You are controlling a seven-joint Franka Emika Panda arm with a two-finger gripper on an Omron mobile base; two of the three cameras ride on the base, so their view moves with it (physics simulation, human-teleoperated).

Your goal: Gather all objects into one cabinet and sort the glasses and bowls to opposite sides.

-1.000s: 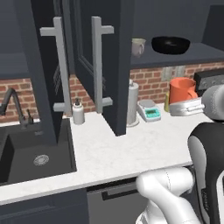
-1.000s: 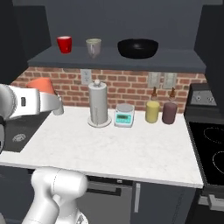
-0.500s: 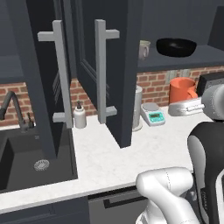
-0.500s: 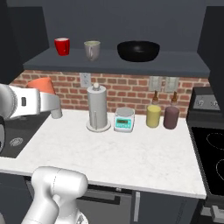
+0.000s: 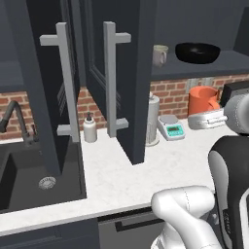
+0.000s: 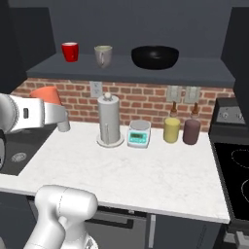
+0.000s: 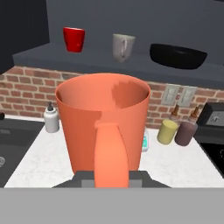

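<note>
— Where was the orange mug?

— Clamped by its handle in the gripper, held upright above the counter.

— And the rest?

— On the cabinet shelf: the red cup at ten o'clock, the grey-beige mug at twelve, the black bowl at two.

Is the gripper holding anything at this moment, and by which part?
Yes: the orange mug, upright, gripped at its handle, which runs down between the jaws.
</note>
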